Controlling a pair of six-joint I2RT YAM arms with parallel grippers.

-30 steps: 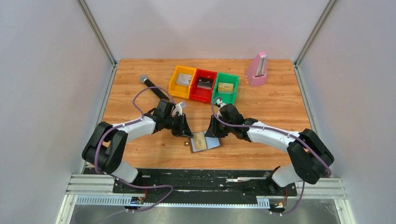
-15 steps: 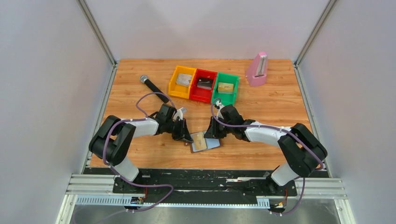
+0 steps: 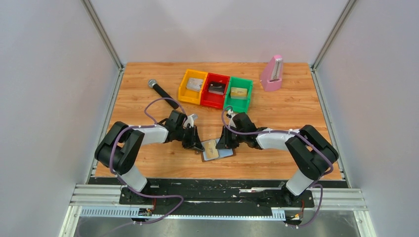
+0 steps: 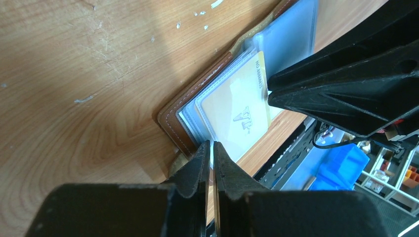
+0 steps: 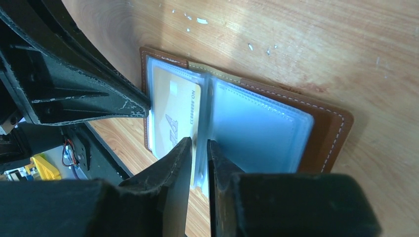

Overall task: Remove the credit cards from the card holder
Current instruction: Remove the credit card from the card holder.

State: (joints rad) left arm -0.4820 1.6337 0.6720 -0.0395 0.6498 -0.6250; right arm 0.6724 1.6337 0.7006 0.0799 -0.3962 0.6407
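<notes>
Card holder (image 3: 217, 149) lies open, well nearward of the red bin (image 3: 215, 90), unmoved; only the arms and their grippers have shifted. Left gripper (image 4: 210, 148) stays nearly closed on its outer edge, and right gripper (image 5: 199, 148) on a clear sleeve. Gold card (image 5: 175, 116) remains pocketed, so extraction is judged not yet begun.

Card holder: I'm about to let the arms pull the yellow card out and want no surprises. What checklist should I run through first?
1. Card holder lies open on the table: ok.
2. Yellow card out of its clear sleeve: not ok, it sits inside.
3. Left gripper jaws closed on the sleeve's edge: ok.
4. Right gripper jaws closed on sleeve plastic beside the centre fold: not ok, still closing.
5. Right jaws pinch the card itself, not only plastic: not ok, no pinch yet.
6. Grippers apart from each other: ok, though close.
</notes>
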